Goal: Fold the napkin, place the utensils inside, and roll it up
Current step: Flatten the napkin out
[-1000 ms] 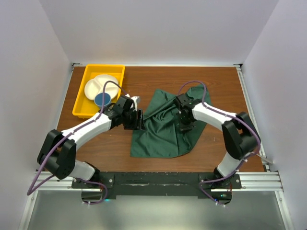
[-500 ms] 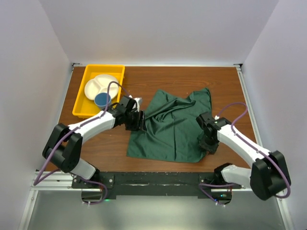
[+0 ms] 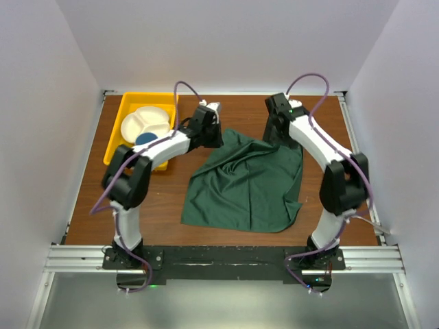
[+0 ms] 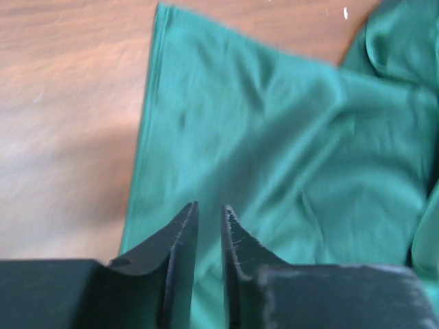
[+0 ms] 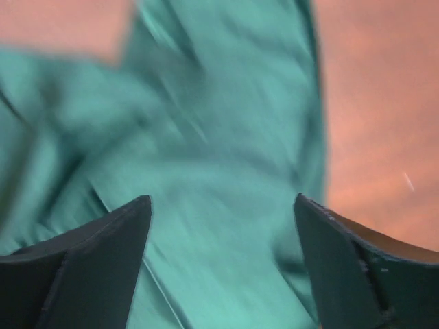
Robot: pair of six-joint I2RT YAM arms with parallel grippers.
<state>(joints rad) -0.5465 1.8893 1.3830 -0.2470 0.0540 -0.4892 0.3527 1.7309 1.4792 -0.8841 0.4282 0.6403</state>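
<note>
green napkin (image 3: 243, 181) lies spread out and wrinkly in the middle of the brown surface (image 3: 144, 199), right of the yellow tray (image 3: 116, 147). left pincer (image 4: 209, 209) hovers by its far left corner, fingers nearly together with just a thin gap, gripping nothing. right pincer (image 5: 221, 200) is spread wide and empty over the far right corner.

Soft dark green cloth napkin (image 3: 243, 181), matt and creased, lies on a smooth brown wood-grain worktop (image 3: 154, 209) with a slight sheen. A glossy yellow plastic tray (image 3: 115, 140) holds a smooth white plate (image 3: 144, 118). The left gripper (image 4: 208, 205) has matt black jaws, faintly scuffed.
</note>
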